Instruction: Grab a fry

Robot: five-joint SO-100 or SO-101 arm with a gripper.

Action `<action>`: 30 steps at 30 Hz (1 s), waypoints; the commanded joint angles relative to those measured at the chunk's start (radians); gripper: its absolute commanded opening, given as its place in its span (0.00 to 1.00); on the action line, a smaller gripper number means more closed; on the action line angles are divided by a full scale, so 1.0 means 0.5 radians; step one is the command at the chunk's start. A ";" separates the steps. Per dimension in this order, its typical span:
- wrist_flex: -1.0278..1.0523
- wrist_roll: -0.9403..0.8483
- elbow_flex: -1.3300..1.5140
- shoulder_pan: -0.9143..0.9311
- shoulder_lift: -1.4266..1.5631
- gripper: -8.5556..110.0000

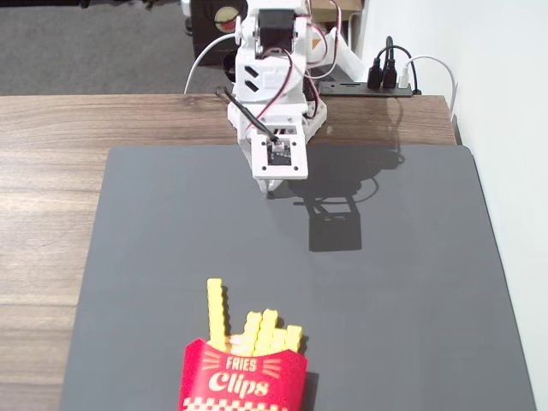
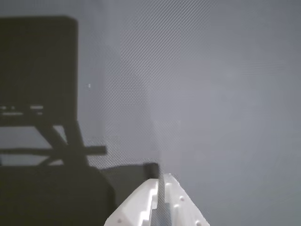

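Note:
The fry (image 1: 216, 313) is the longest bright yellow notched stick. It stands out of the left side of the red "Fries Clips" carton (image 1: 242, 378) at the near edge of the mat, beside a cluster of shorter yellow fries (image 1: 269, 332). My gripper (image 1: 271, 190) hangs at the far end of the mat, well away from the carton, pointing down at bare mat. In the wrist view the white jaws (image 2: 161, 179) are shut with only a thin slit between them and hold nothing. The fry and the carton are out of the wrist view.
A dark grey mat (image 1: 394, 282) covers most of the wooden table (image 1: 51, 197). The arm's base and cables (image 1: 274, 68) stand at the far edge. A power strip (image 1: 385, 81) lies at the back right. A white wall (image 1: 514, 128) runs along the right.

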 commanded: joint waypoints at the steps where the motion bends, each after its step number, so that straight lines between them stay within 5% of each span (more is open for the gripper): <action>1: 0.034 -0.006 -0.264 0.055 -0.156 0.08; 19: -0.184 -0.387 -1.424 0.479 -1.540 0.09; 30: -0.304 -0.482 -2.095 0.500 -2.399 0.25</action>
